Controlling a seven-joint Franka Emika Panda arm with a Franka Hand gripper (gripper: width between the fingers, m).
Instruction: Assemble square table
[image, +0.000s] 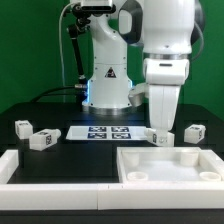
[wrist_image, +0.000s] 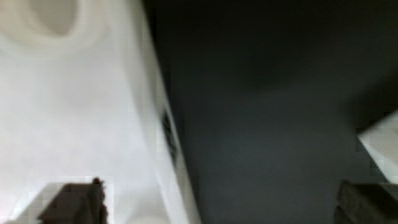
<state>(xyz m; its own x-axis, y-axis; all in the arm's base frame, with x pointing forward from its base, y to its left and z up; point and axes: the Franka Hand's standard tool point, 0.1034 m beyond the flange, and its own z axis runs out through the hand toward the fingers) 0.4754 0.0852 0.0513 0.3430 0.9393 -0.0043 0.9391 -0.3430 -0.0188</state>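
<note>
The gripper (image: 158, 125) hangs low with its jaws as wide as they go and nothing in them; in the wrist view a white edge and the dark tabletop (wrist_image: 267, 100) show between its fingers (wrist_image: 71, 203). The square top (image: 170, 166) lies flat just under and in front of the gripper, rim side up, I think so that legs can go in from above; one finger sits over its white edge, so a grab of that edge may come next. One leg (image: 161, 138) lies right below the gripper; another leg (image: 195, 132) waits near, off to one side.
</note>
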